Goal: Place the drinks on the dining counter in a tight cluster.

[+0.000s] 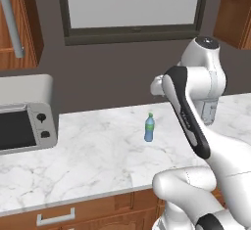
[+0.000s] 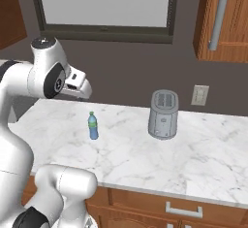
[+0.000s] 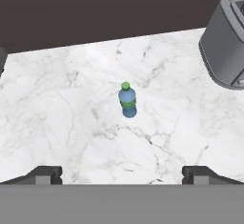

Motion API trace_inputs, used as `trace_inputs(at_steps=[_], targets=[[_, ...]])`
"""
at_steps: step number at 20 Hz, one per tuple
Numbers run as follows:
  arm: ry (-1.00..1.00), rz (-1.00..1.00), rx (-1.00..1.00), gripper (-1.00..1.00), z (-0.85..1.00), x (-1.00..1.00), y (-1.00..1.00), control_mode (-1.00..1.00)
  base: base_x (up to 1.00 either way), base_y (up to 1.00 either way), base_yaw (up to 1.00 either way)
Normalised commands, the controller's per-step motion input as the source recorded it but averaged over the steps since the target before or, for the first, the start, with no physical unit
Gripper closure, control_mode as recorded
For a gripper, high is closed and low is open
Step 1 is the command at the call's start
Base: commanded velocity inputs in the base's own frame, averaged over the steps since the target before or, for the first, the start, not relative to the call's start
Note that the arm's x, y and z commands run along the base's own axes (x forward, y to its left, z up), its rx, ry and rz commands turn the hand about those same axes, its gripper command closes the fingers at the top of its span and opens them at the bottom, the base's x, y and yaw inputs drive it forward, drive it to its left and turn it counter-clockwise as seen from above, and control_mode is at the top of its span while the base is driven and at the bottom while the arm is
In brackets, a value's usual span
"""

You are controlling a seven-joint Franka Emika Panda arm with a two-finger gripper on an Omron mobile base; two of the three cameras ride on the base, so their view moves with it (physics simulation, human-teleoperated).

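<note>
Marble counter (image 2: 203, 159) with wooden drawers runs along the dark wall. Its left end carries a microwave (image 1: 24, 121); a grey toaster (image 2: 163, 114) stands toward the back edge, right of middle. Between them, well apart from both, the small blue water bottle (image 3: 127, 97) stands upright. The gripper (image 3: 122, 173) hangs above it, its tips spread wide apart, holding nothing.

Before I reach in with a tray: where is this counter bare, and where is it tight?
Bare marble runs between the microwave and the small blue water bottle, and along the counter front edge. A narrower gap lies between bottle and toaster. Right of the toaster is bare too. Nothing is crowded; the open claw hangs above the bottle.
</note>
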Motion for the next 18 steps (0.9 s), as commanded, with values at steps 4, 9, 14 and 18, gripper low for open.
trace_inputs(at_steps=[4, 9, 14, 18], targets=[[0.0, 0.0, -0.04, -1.0, -0.54, 0.0, 0.0, -1.0, 0.0, 0.0, 0.0], [0.0, 0.0, -0.05, -1.0, -0.48, 0.04, 0.0, -1.0, 0.0, 0.0, 0.0], [0.07, 0.02, -0.05, -1.0, -0.39, 0.17, 0.0, -1.0, 0.0, 0.0, 0.0], [0.13, 0.04, -0.02, -1.0, -0.02, 0.38, -0.03, -1.0, 0.0, 0.0, 0.0]])
